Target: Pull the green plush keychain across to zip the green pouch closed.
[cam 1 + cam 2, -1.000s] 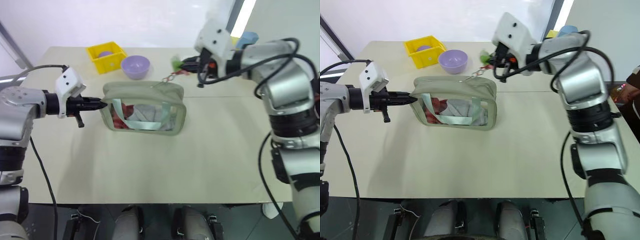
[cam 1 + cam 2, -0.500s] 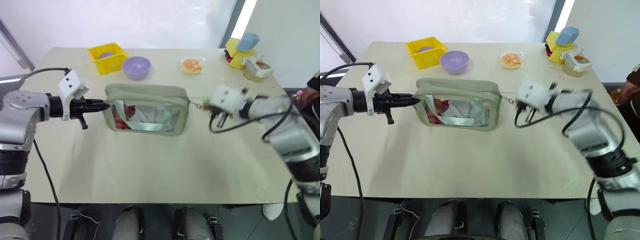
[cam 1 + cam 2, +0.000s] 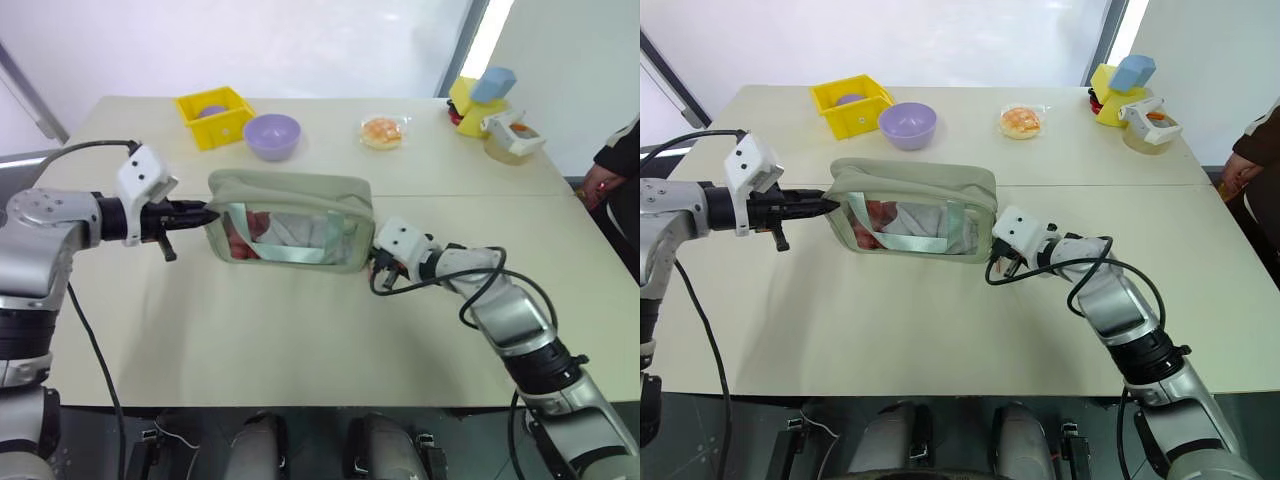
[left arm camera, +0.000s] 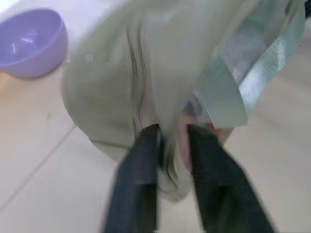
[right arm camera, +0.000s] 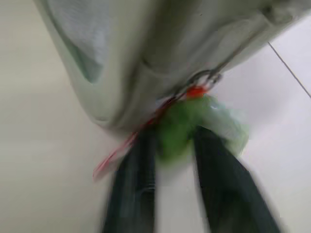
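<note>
The green pouch [image 3: 290, 232] stands on the table with its clear window facing me. My left gripper [image 3: 208, 213] is at the pouch's left end. In the left wrist view its fingers [image 4: 141, 160] stand slightly apart, with the pouch's end fabric [image 4: 121, 73] between them. My right gripper [image 3: 378, 262] is low on the table at the pouch's right end. In the right wrist view the green plush keychain [image 5: 187, 126] hangs from the zipper pull on a short chain. It sits between that gripper's parted fingers [image 5: 216, 165].
A yellow bin [image 3: 213, 115] and a purple bowl [image 3: 272, 135] stand behind the pouch. A wrapped bun [image 3: 382, 131], yellow and blue blocks [image 3: 480, 95] and a small container [image 3: 512, 137] are at the back right. A person [image 3: 612, 170] is at the right edge.
My right gripper swung from high behind the pouch down to the table at its right end, bringing the keychain along. The fingers of both grippers have parted. The left arm stayed put.
</note>
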